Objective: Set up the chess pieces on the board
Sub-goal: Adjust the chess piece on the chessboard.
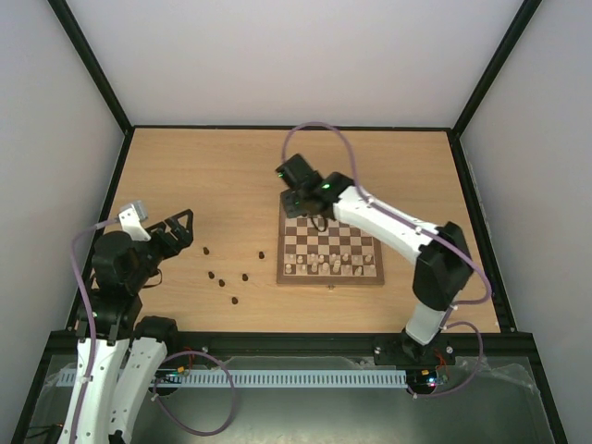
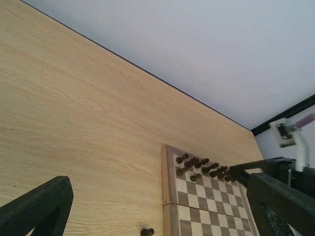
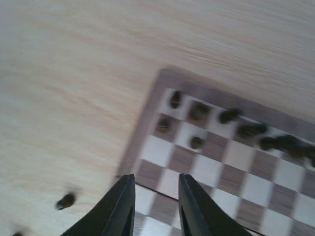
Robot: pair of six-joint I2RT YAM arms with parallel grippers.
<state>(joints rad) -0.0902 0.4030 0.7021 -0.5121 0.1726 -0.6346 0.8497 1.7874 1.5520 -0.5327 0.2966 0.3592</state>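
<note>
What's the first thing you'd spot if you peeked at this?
The checkered board in the middle of the table, with the right arm reaching over its far edge and its claw hanging above the dark pieces lined up there. Next, a few loose pieces lie scattered on the table left of the board, near the left claw.
</note>
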